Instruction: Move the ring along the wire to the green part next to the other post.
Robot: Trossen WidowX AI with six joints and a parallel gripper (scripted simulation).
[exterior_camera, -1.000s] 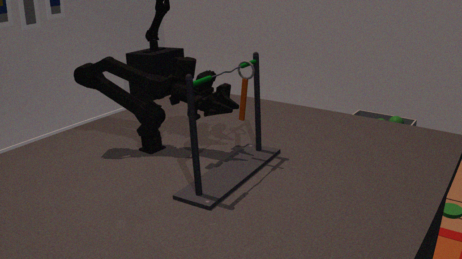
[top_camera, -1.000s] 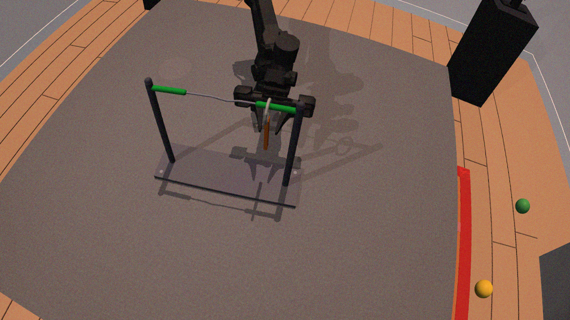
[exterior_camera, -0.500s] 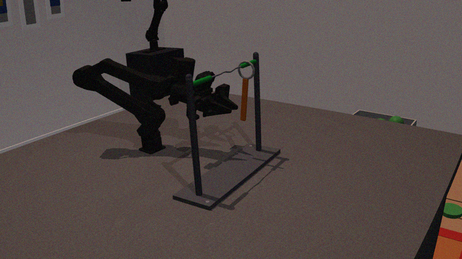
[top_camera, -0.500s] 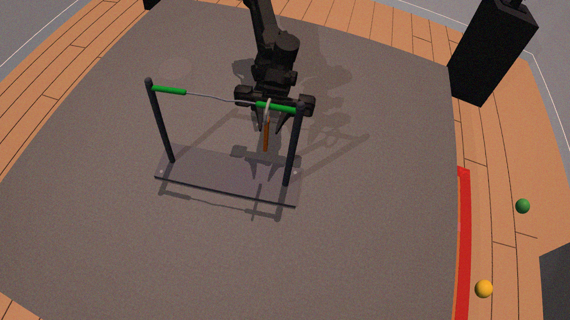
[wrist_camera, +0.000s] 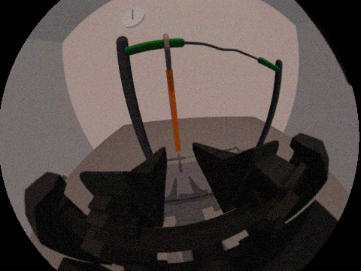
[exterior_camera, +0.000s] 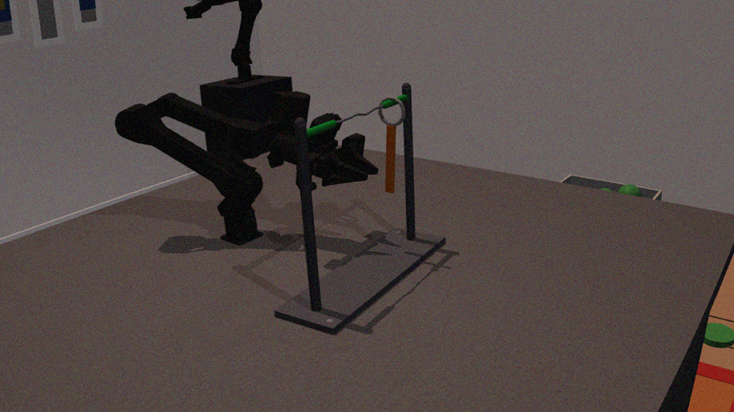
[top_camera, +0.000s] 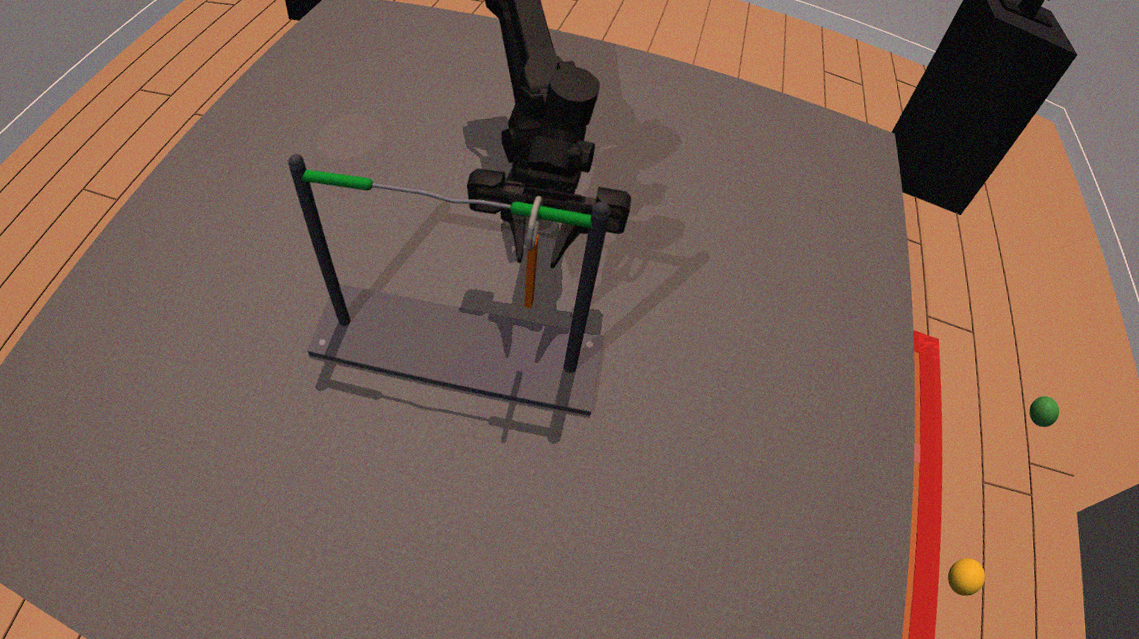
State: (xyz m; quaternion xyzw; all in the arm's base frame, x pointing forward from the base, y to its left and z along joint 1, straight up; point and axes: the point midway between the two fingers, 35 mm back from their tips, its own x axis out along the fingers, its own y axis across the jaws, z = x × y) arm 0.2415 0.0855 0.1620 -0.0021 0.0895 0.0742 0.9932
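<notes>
The ring hangs on the green part beside one post, with the wire through it. Its orange handle hangs down, slightly tilted. My gripper is open and empty, on the arm's side of the handle, with a gap to it in the exterior view. The thin grey wire runs to the other green part.
The other post stands at the far end of the base plate. A second arm on a black box stands away from the table.
</notes>
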